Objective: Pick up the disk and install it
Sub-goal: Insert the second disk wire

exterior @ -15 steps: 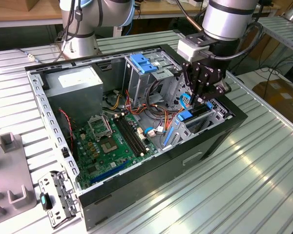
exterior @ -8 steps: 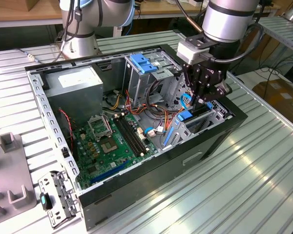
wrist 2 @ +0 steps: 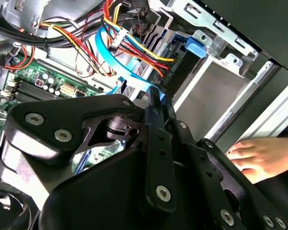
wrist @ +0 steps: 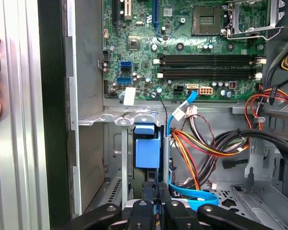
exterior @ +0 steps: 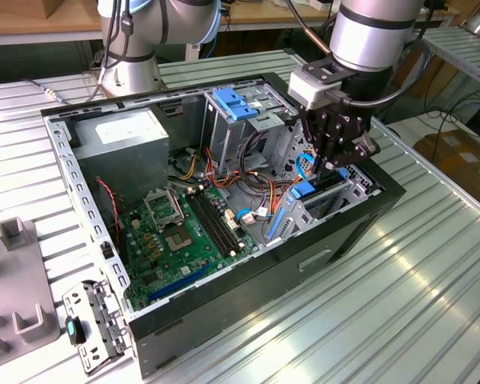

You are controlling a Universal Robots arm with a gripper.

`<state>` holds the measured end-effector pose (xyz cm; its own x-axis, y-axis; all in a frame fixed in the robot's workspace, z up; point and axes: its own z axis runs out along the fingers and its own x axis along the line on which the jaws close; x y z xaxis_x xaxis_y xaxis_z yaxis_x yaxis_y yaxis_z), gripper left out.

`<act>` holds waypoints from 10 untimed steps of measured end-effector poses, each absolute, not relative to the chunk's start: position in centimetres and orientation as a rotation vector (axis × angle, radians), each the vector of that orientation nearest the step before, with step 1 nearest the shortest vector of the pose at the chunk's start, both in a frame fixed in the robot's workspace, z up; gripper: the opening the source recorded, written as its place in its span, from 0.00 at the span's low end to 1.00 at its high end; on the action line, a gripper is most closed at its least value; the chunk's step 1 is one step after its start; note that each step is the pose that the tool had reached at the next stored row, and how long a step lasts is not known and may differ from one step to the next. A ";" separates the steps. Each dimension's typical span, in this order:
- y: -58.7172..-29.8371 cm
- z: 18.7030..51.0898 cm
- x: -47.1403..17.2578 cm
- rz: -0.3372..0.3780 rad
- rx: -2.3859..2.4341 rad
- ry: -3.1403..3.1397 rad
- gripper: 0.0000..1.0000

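**A:** So where was the gripper (exterior: 334,162) at this point? It was seen down inside the open computer case (exterior: 368,210), over the drive cage (exterior: 324,204) at the exterior view's right. In both wrist views the fingers (wrist: 156,201) were closed tight together on a thin blue edge. That edge was taken to be a rail of the disk (wrist: 147,152), which stood on edge in the cage slot with its blue tab showing.

**B:** Agreed, clenched on the disk's rail is how it was read here too. The disk looked partly seated already, just beside the blue data cable (wrist: 194,199) and the bundle of coloured power wires (wrist: 197,143).

**A:** For the step to be done well, the disk should probably be kept square to the slot and pushed straight, so the rails aren't jammed. The cables ought to be kept out of the way as well.

**B:** What couldn't be made out: how deep the disk sat, since its body was hidden by the cage and the gripper. The label wasn't visible. A person's hand (wrist 2: 259,155) was resting on the table beside the case, cut off at the frame edge. The motherboard (exterior: 180,232) lay well apart, untouched.
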<state>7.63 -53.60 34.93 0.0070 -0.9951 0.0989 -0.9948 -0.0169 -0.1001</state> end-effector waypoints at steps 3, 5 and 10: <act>-53.6 34.7 7.6 -0.221 -2.229 2.197 0.16; -53.7 34.6 7.6 -0.220 -2.230 2.195 0.16; -53.8 34.4 7.6 -0.216 -2.230 2.189 0.16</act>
